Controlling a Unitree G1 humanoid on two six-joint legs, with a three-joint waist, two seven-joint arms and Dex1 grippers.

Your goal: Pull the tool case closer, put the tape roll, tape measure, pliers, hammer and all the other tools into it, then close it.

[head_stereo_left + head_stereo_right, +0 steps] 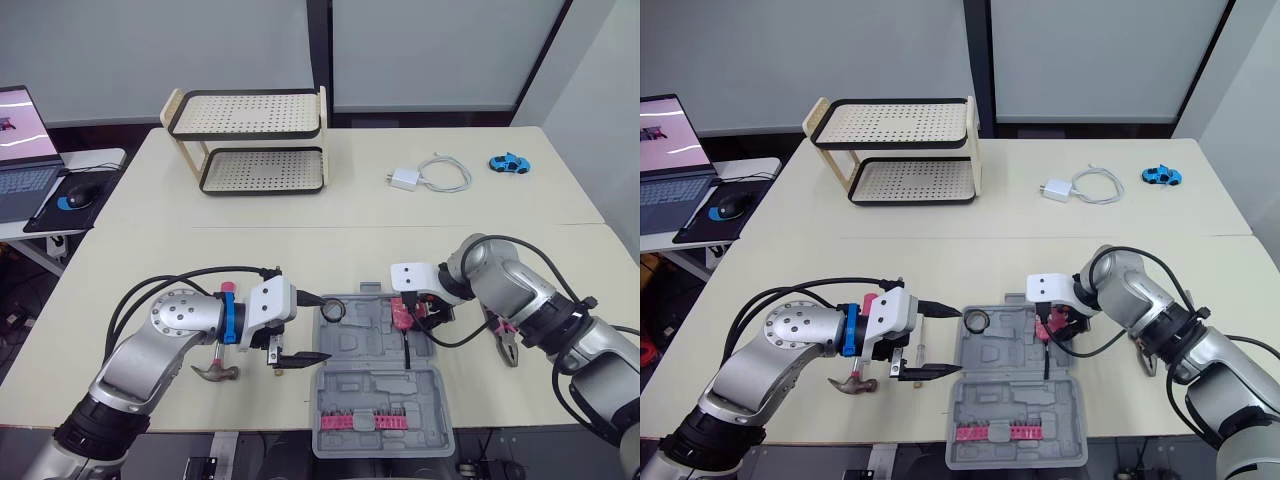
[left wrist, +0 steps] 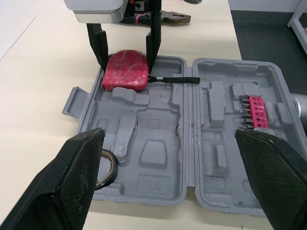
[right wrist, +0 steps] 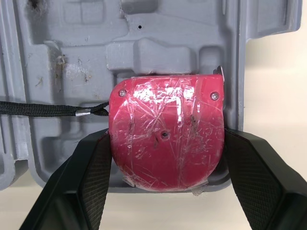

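Tool case (image 1: 365, 335) lies open and flat on a cream table (image 1: 300, 250), its lid half nearer the robot and carrying a pink row of screwdriver bits (image 1: 365, 421). The right gripper (image 3: 165, 136) is clenched on a red tape measure (image 2: 125, 71), one black finger pressed to each side. The tape measure rests in a recess at the right edge of the case's far half, and its black wrist cord (image 2: 172, 79) trails across the case toward the hinge.

A black tape roll (image 2: 114, 165) sits inside the case at its far left corner. The left gripper (image 1: 322, 328) hovers over the left edge of the case, fingers spread wide and holding nothing, one finger close to the roll.

A hammer (image 1: 215, 372) lies on the table just left of the case, partly under the left arm. Pink-handled pliers (image 1: 506, 345) lie on the table to the right of the case, partly under the right arm. A two-tier perforated rack (image 1: 250, 140), a white charger with cable (image 1: 405, 179) and a blue toy car (image 1: 509, 162) stand well beyond the case.
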